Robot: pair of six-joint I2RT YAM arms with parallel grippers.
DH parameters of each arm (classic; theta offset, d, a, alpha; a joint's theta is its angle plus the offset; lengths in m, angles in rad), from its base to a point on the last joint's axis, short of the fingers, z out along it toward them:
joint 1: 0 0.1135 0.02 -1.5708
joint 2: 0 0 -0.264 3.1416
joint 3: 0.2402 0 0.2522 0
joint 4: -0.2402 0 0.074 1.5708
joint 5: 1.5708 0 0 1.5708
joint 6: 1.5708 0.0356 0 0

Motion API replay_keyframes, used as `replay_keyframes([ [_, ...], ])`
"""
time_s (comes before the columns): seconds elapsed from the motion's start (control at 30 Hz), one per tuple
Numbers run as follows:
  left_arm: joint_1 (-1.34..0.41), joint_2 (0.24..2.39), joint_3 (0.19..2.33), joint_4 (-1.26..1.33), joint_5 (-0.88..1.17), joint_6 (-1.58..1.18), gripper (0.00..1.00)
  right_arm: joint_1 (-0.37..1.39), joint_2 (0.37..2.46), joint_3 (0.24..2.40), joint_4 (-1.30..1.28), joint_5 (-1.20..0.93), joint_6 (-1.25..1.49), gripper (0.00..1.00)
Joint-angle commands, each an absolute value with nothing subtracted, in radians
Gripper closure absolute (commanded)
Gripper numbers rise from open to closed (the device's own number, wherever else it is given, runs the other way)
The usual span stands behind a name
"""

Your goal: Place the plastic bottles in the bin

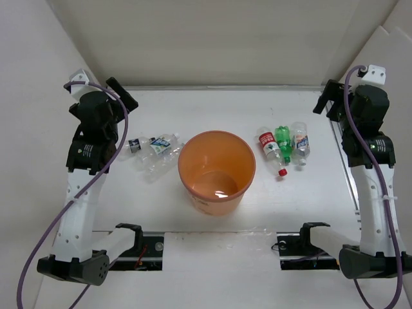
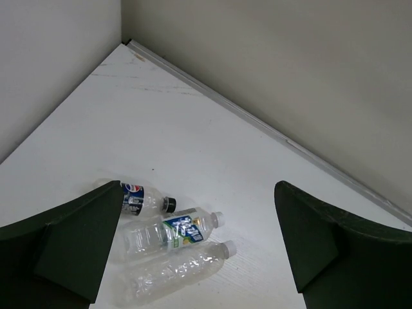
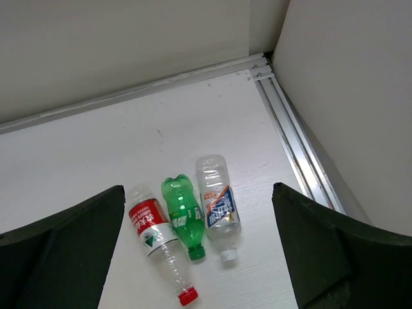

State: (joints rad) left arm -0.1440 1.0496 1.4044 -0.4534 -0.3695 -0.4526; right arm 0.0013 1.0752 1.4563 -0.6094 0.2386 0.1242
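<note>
Plastic bottles [image 1: 161, 145] lie on the desk [image 1: 212, 109] in two threes flanking the orange bin [image 1: 215, 201], none inside yet. At the left wrist, the left claw [image 2: 198, 187] hangs released and empty above its three. I would close across the body of the nearest clear bottle [image 2: 177, 273], not its neck. At the right wrist, the right claw [image 3: 197, 188] gapes empty over the red-labelled bottle [image 3: 149, 225], green bottle [image 3: 182, 212] and another clear one.

Showing orange bin [image 1: 212, 205], green bottle [image 3: 183, 219], red-labelled bottle [image 3: 153, 235] wearing red cap [image 3: 187, 296], clear bottles [image 3: 217, 206] carrying blue-white labels (spotting black cap [image 2: 170, 205] on one), white table [image 1: 212, 109].
</note>
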Motion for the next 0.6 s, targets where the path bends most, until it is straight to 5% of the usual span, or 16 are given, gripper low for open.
replay_keyframes([
  [0.0,-0.144,1.019,1.408,-0.425,-0.359,-0.449,0.0,0.008,1.063,1.459,-0.607,0.299,0.147,0.0],
  [0.57,-0.144,1.045,1.417,-0.407,-0.189,-0.431,0.0,-0.112,1.345,1.256,-0.456,0.264,0.11,0.0],
])
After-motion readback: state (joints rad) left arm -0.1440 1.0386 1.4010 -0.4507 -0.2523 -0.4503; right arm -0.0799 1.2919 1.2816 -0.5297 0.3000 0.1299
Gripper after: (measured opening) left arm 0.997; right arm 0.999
